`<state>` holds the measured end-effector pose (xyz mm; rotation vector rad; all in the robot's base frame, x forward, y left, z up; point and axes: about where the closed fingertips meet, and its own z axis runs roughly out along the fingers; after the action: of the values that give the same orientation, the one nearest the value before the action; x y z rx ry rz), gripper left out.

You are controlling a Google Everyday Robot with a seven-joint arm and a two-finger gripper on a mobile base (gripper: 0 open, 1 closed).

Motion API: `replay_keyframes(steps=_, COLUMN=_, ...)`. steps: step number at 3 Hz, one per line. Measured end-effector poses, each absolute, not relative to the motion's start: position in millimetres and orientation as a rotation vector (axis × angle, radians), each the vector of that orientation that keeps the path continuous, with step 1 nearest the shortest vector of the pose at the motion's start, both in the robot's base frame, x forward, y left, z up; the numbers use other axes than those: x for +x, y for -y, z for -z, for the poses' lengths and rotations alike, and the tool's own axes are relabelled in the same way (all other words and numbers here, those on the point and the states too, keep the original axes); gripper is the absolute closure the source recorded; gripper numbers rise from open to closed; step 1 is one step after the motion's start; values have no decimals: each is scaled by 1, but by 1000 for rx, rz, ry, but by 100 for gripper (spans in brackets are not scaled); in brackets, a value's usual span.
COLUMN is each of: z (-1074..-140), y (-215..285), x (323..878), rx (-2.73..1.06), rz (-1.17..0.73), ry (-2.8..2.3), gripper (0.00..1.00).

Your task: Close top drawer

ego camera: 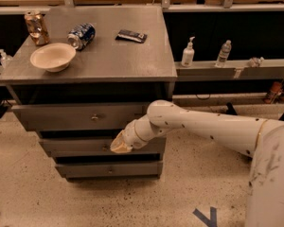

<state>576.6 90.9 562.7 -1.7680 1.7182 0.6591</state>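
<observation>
The top drawer (66,117) is a wide grey front panel with a small round knob (94,117) at its centre, under the grey cabinet top (132,60). It stands a little proud of the cabinet, with a dark gap above it. My gripper (120,146) is at the end of the white arm (203,126) that reaches in from the right. Its tan tip sits just below the top drawer's lower edge, right of the knob and in front of the second drawer front (71,146).
On the cabinet top are a cream bowl (53,56), a blue can on its side (81,36), a brown can (36,28) and a dark packet (131,35). A third drawer front (109,169) is lowest. Bottles (188,53) stand on the right shelf. Blue tape (206,216) marks the floor.
</observation>
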Motion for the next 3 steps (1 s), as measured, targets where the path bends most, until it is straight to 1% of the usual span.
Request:
replay_keyframes(steps=1, z=-559, y=-80, x=608, rx=-1729, rz=-630, ry=-1742, gripper=100)
replay_keyframes(steps=2, z=-566, y=-68, x=620, rx=-1698, rz=-602, ry=-1717, gripper=100)
replay_keyframes(steps=3, z=-572, y=-61, x=614, rx=-1688, rz=-592, ry=-1692, gripper=100)
